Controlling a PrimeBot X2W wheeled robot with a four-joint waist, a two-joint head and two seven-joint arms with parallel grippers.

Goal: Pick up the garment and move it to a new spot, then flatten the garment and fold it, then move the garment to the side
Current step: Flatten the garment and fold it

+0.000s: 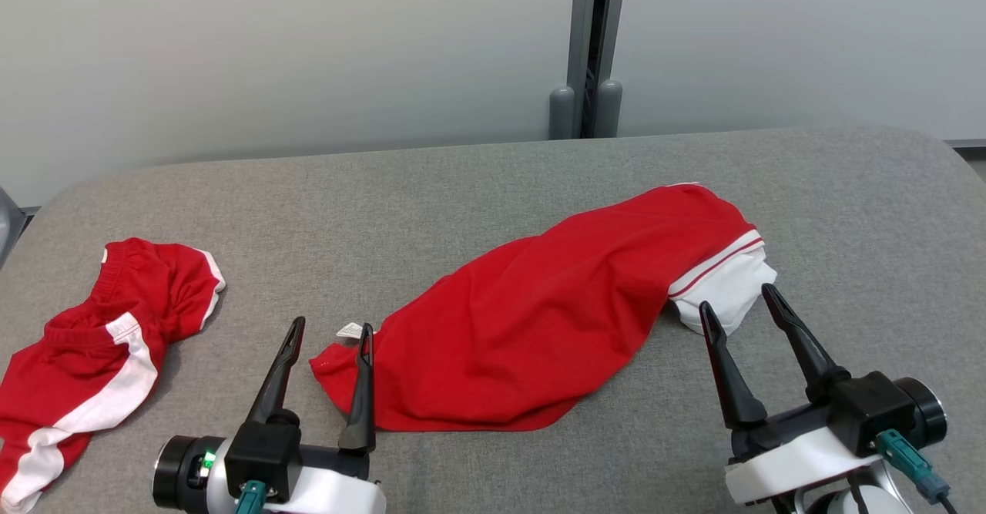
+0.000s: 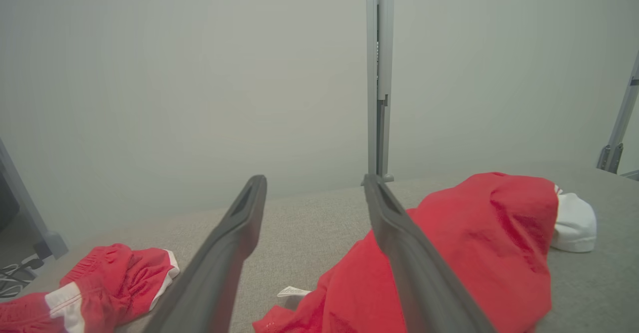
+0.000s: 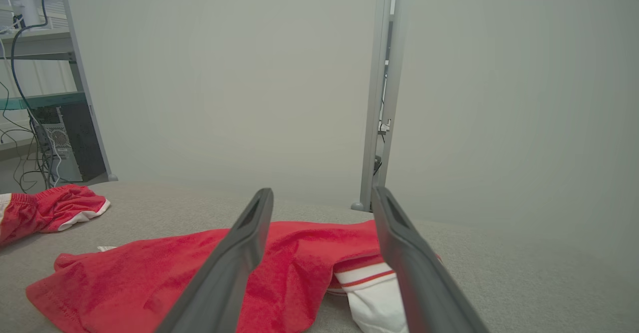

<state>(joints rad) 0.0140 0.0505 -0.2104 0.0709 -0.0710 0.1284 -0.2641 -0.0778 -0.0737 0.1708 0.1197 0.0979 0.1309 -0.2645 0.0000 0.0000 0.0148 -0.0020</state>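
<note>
A red garment (image 1: 539,314) with a white sleeve end lies crumpled across the middle of the grey table (image 1: 493,183), running from lower left to upper right. My left gripper (image 1: 331,327) stands open at its lower left corner, beside a small white label (image 1: 349,331). My right gripper (image 1: 736,298) is open just in front of the white sleeve end (image 1: 732,287). In the left wrist view the garment (image 2: 474,253) bulges to the right of the fingers. Through the right wrist camera the garment (image 3: 174,273) lies spread below the open fingers.
A second red garment with white stripes (image 1: 100,329) lies bunched at the table's left edge. A grey wall panel and a vertical post (image 1: 589,44) stand behind the table. Shelves with cables (image 3: 35,98) show far left in the right wrist view.
</note>
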